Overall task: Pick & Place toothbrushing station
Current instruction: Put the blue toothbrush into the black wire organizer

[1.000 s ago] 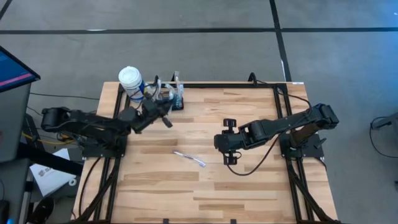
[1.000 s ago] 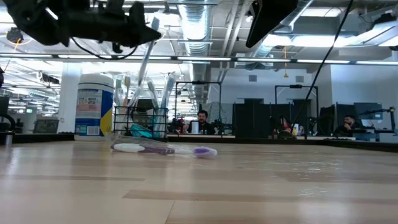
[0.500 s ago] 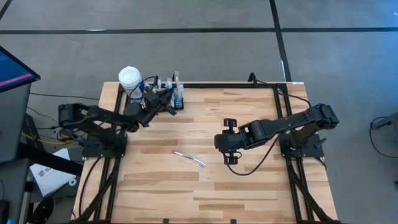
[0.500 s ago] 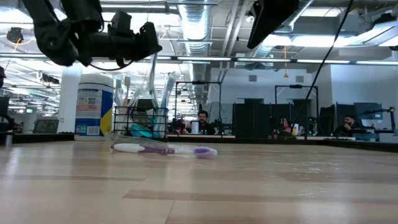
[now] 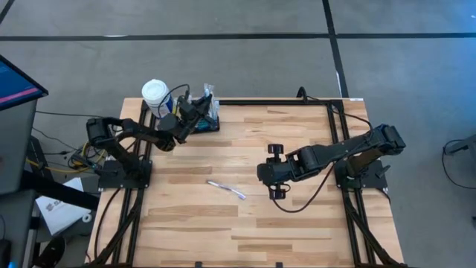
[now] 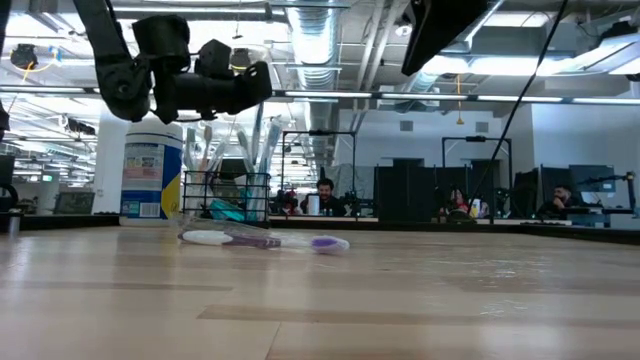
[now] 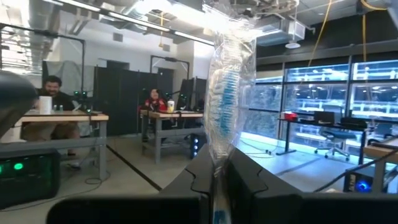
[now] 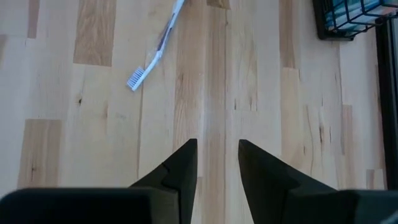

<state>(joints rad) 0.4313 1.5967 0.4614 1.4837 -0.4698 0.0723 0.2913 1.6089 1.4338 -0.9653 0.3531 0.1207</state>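
Writing on the blue label of the white-capped bottle (image 6: 150,180) is too small to read. This bottle stands at the far left corner of the counter (image 5: 297,216), and the toothbrushing station (image 5: 209,119), a black wire-mesh caddy with several brushes standing in it, is just beside it. Pale wooden planks make the counter, and grey floor lies around it. One loose toothbrush (image 5: 226,190) lies flat near the middle of the planks. The low view looks into a large office with desks, dark screens, ceiling pipes, and some people sitting far behind.

The left arm is stretched toward the far left corner, and the left tool (image 7: 219,186) is held above the caddy. Its fingers are clenched on a toothbrush in clear wrapping (image 7: 227,93), which stands up between them. The right arm is bent over the right half of the counter. The right tool (image 8: 217,165) hangs above bare wood with its fingers apart and holds nothing.
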